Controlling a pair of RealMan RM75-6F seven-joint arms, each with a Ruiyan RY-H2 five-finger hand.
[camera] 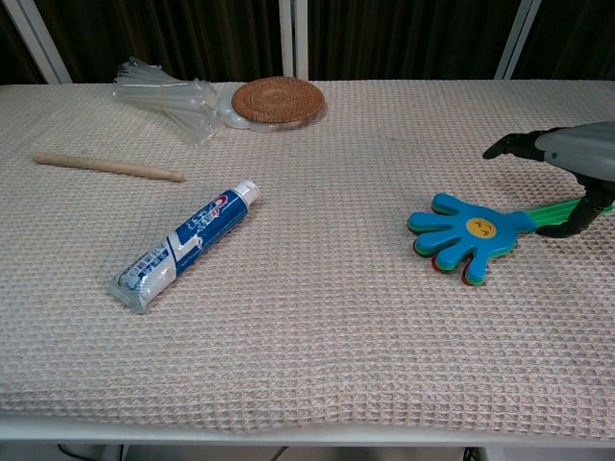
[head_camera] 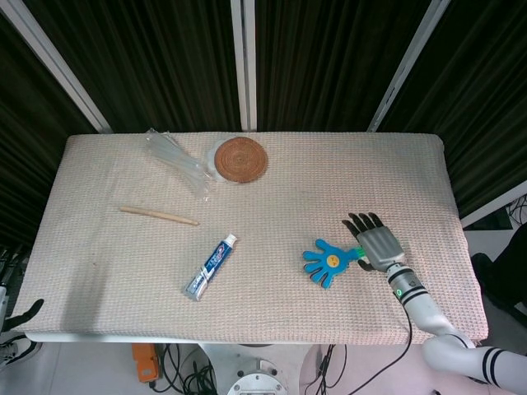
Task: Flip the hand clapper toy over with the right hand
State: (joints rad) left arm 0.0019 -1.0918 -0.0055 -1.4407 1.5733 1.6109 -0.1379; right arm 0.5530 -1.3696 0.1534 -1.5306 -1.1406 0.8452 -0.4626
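The hand clapper toy (head_camera: 328, 261) (camera: 468, 233) lies flat on the beige woven table cover, right of the middle, blue palm with a yellow dot facing up. Its green handle (camera: 552, 215) points right. My right hand (head_camera: 376, 239) (camera: 569, 153) hovers over that handle with fingers spread and holds nothing; in the head view it hides most of the handle. In the chest view the thumb hangs down beside the handle. My left hand (head_camera: 11, 306) shows only partly at the bottom-left edge, off the table, with nothing in it.
A toothpaste tube (head_camera: 211, 267) (camera: 183, 246) lies left of the middle. A wooden stick (head_camera: 159, 215) lies further left. A woven coaster (head_camera: 240, 159) and a bundle of clear plastic (head_camera: 177, 161) lie at the back. The table's right edge (head_camera: 457, 239) is close to my right arm.
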